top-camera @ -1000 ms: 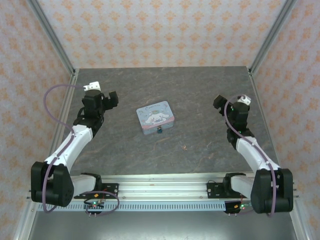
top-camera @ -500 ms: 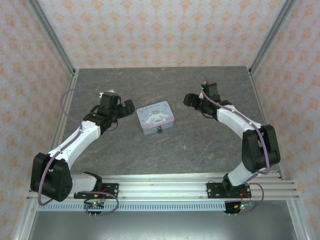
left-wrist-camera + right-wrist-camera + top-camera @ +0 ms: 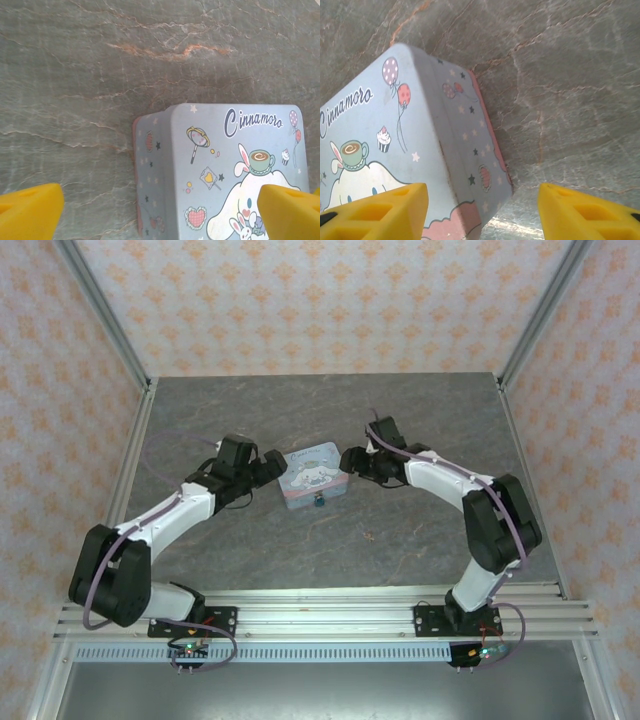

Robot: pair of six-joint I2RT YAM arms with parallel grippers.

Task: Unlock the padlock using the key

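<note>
At the near edge an aluminium rail (image 3: 320, 612) is seen, then the grey marbled desk (image 3: 420, 530). The padlock (image 3: 319, 502) is spotted mid-desk, right against the near side of the cartoon-printed tin box (image 3: 312, 473). The tin is flanked. The left pincer (image 3: 270, 464) is held spread wide over its left edge, and the right pincer (image 3: 352, 458) is spread over its right edge, with nothing pinched. Beyond, metal posts (image 3: 105, 325) and orange-patterned wallpaper (image 3: 330, 300) close the space in.

arms (image 3: 165, 515): 2, white-black | cables (image 3: 88, 600): purple | pincer fingers (image 3: 30, 212): yellow
</note>
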